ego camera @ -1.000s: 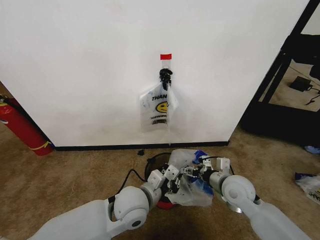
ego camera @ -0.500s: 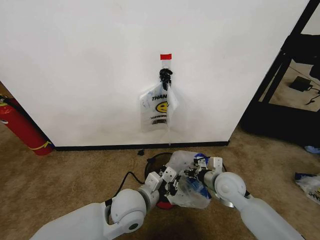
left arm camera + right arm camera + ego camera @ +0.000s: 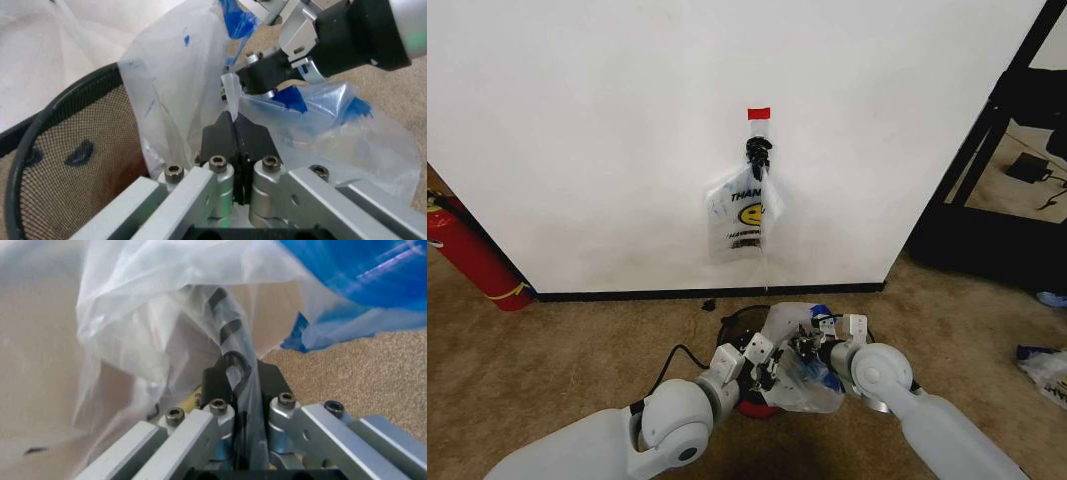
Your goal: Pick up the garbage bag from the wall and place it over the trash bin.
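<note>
Garbage bag (image 3: 799,362) — crumpled, blue-patched — sits over the trash bin (image 3: 737,327) rim, on carpet near the wall (image 3: 607,130). Left gripper (image 3: 233,131) closed tight on a bag fold; right gripper (image 3: 241,371) closed likewise, film pinched btwn its fingers. A 2nd smiley bag (image 3: 743,216) hangs from the hook (image 3: 757,152).

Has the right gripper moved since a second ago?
Yes. The right gripper, shut on the garbage bag, has shifted left toward the trash bin, measured against the baseboard.
</note>
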Robot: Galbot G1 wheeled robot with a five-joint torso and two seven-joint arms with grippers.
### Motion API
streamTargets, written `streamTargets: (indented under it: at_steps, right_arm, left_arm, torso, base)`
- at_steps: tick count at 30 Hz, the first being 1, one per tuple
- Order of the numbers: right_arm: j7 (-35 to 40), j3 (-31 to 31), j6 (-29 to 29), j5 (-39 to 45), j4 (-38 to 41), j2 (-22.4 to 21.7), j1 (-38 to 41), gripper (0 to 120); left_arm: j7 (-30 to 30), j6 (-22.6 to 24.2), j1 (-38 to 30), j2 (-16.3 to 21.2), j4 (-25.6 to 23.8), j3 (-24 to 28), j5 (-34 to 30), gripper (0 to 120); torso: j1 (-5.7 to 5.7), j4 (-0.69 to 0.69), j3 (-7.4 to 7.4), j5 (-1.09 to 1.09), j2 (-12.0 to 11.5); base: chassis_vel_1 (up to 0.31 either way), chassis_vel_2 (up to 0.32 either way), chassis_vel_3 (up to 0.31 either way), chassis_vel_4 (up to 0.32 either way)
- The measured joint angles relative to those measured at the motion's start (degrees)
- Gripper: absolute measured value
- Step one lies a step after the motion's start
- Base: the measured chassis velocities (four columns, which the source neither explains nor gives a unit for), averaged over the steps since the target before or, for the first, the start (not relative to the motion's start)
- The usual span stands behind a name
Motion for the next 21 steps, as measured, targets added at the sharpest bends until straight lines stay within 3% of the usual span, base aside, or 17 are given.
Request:
streamTargets:
  at_steps: [12, 21]
  right_arm:
    - [-1.68, 3.96, 2.4, -2.16, 3.98, -1.4, -4.13, 0]
    - [-2.43, 6.61, 3.43, -4.51, 6.88, -1.8, -7.33, 0]
  left_arm:
    - [0.42, -1.2, -0.12, 0.87, 1.55, -3.4, -0.37, 0]
    - [0.72, -2.51, 1.56, 6.08, -1.24, -7.54, -1.36, 0]
  torso:
    - [0.0, -0.01, 0.0, 0.0, 0.0]
    - [-0.01, 0.01, 0.0, 0.0, 0.0]
  base:
    - [0.0, 0.0, 0.0, 0.0]
    - [0.0, 0.0, 0.0, 0.0]
